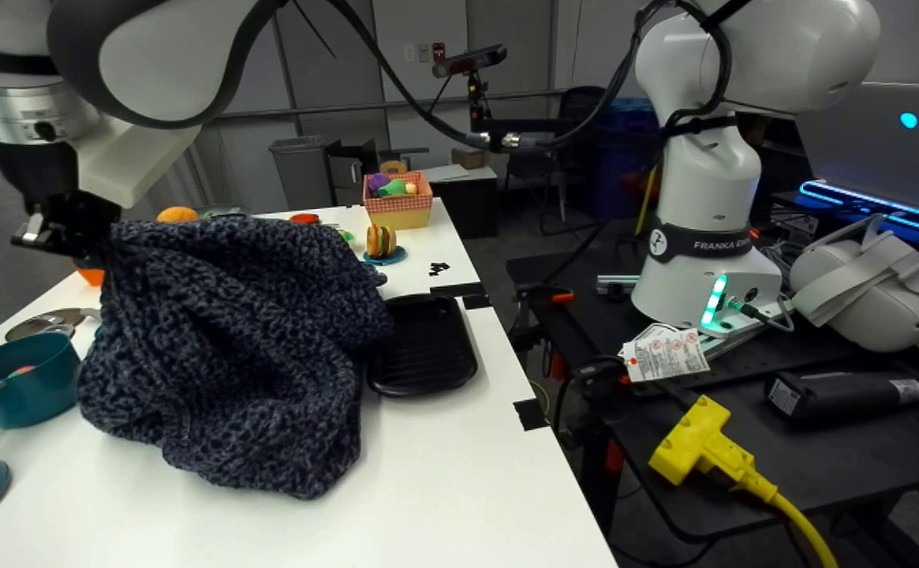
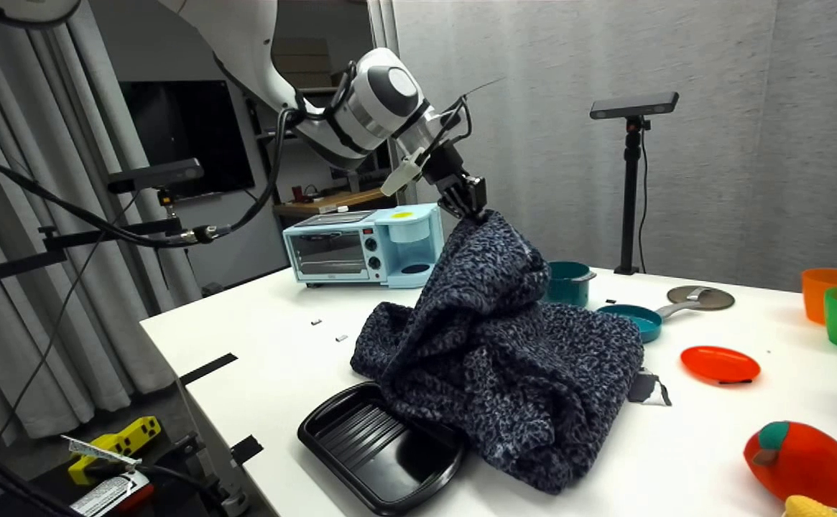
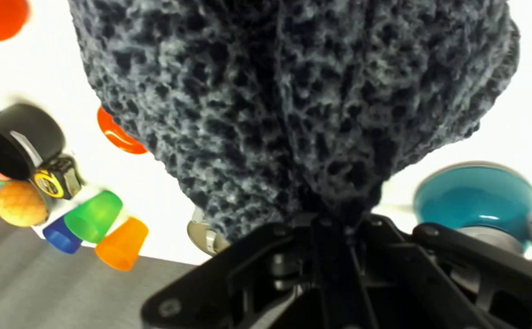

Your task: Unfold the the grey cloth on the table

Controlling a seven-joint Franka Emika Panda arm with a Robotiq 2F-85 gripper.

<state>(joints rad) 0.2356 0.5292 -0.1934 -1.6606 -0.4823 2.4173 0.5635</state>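
Grey cloth (image 2: 511, 359), a big soft knit with light and dark flecks, hangs by 1 pinched tip from the gripper (image 2: 474, 213). In the wrist view the fingers (image 3: 329, 269) are close together, with a bunch of cloth squeezed between them. The cloth sits just beside a black ridged tray (image 2: 378, 449), with its low folds on the white table (image 2: 267, 380). In both exterior views it hides part of the tray; I cannot tell if they touch.

The tip points up, high over the table and on the side away from the tray. From there the cloth's long axis slants down to the tray's side, and the bottom spreads out wide and lumpy. The cloth is so bunched up that I cannot tell which of its own sides is the longest.

In an exterior view, a light blue toaster oven (image 2: 368, 248) stands farther back than the tray, well apart from it. A teal pot (image 2: 567, 283), a teal frying pan (image 2: 637, 321) and a bright orange-red plate (image 2: 720, 364) are across the cloth from the tray. In an exterior view, a toy burger (image 1: 381, 241) sits on a small blue plate (image 1: 400, 255) behind the tray, and a red and yellow basket (image 1: 400, 213) is farther behind it.
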